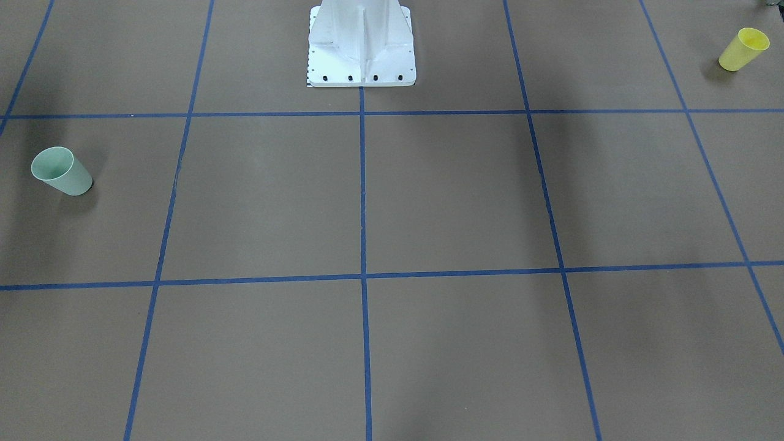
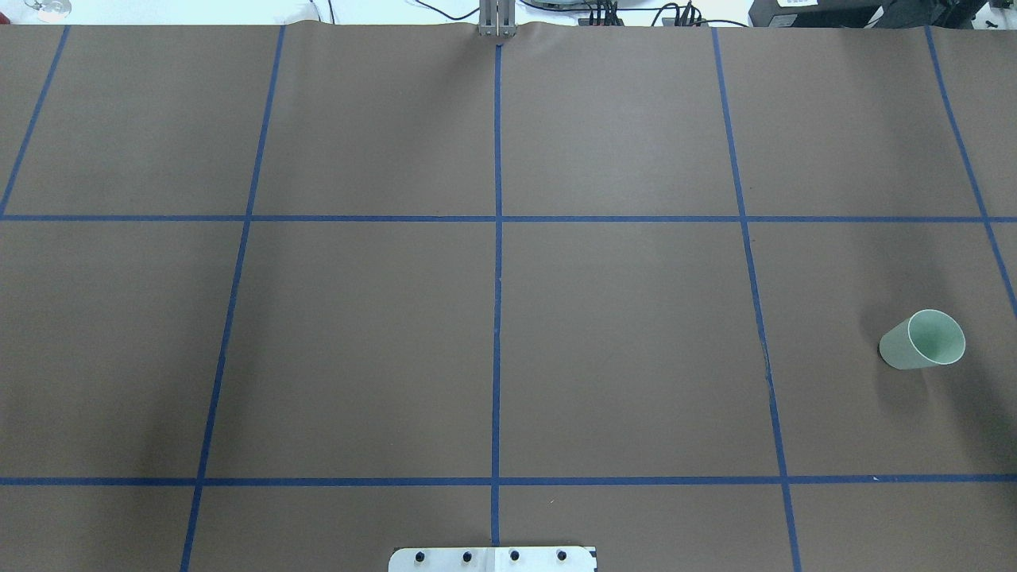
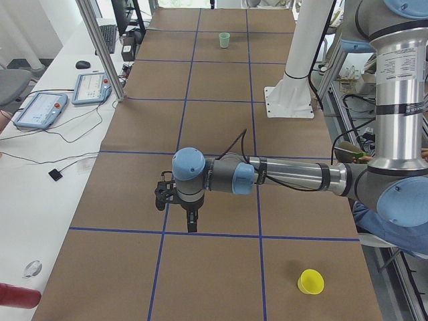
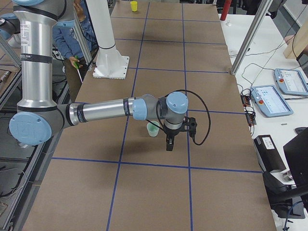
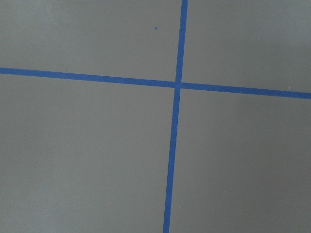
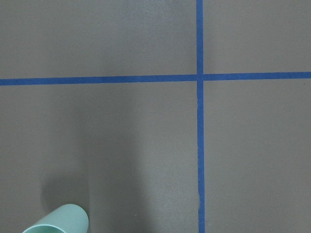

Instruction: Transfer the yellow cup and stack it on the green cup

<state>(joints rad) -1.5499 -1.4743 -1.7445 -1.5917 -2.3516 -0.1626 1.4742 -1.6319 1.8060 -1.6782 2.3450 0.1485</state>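
The yellow cup (image 1: 743, 49) stands upright on the brown table near the robot's left end; it also shows in the exterior left view (image 3: 310, 281) and far off in the exterior right view (image 4: 134, 6). The green cup (image 1: 61, 171) stands upright near the robot's right end (image 2: 922, 340) (image 6: 58, 222). My left gripper (image 3: 191, 226) hangs above the table, well away from the yellow cup. My right gripper (image 4: 168, 146) hangs high above the table, some way off from the green cup (image 4: 153, 128). Both grippers show only in the side views, so I cannot tell whether they are open or shut.
The white robot pedestal (image 1: 361, 46) stands at the table's robot-side edge. Blue tape lines grid the table. Teach pendants (image 3: 40, 107) (image 4: 272, 98) and cables lie on the white bench on the operators' side. A person (image 4: 72, 33) stands behind the robot.
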